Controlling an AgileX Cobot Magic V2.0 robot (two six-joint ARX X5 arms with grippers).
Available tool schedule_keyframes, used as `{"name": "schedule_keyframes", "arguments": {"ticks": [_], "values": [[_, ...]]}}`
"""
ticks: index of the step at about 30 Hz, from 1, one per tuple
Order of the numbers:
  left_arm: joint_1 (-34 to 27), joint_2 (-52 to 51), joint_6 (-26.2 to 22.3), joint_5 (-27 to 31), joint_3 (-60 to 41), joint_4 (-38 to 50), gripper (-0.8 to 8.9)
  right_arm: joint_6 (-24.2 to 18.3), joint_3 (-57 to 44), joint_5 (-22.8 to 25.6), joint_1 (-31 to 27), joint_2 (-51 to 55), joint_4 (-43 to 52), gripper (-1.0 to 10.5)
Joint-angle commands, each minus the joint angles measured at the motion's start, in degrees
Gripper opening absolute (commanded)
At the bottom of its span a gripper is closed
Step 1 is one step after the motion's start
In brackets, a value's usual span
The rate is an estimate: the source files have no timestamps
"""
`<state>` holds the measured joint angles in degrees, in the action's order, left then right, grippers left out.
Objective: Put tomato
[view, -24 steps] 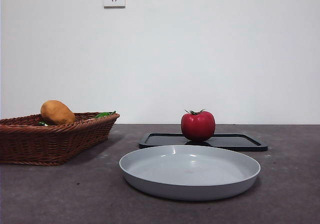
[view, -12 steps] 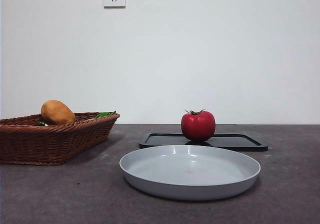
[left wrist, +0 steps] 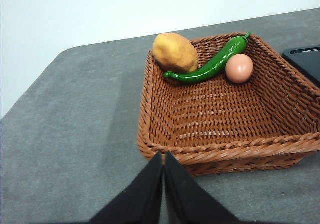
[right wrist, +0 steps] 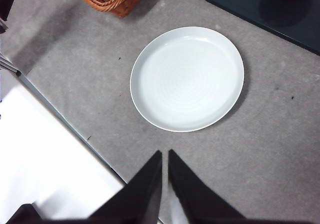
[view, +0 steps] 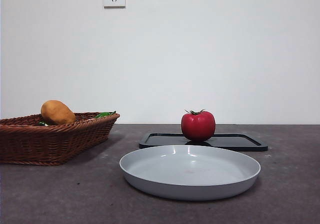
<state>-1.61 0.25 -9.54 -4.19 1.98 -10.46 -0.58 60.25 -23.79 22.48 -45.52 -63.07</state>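
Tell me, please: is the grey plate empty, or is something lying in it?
Empty. The grey plate shows only its bare inside in the right wrist view, and the tomato stands behind it on the black tray.

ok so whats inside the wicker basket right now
The wicker basket holds a potato, a green chili pepper and an egg, all along its far side. From the front view its wall hides the egg.
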Motion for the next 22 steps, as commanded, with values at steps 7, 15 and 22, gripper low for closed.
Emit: {"name": "schedule_keyframes", "arguments": {"ticks": [7, 15, 22], "values": [[-0.04, -0.07, 0.37, 0.17, -1.07, -0.59, 0.07, -2.16, 0.50, 1.44, 0.07, -0.02, 1.88, 0.1], [-0.04, -0.07, 0.37, 0.17, -1.07, -0.61, 0.07, -2.43, -7.48, 3.93, -10.43, 9.46, 25.59, 0.1], [-0.04, -0.07, 0.37, 0.17, -1.07, -0.61, 0.07, -2.19, -28.41, 6.01, -20.02, 22.67, 46.40, 0.1]]}}
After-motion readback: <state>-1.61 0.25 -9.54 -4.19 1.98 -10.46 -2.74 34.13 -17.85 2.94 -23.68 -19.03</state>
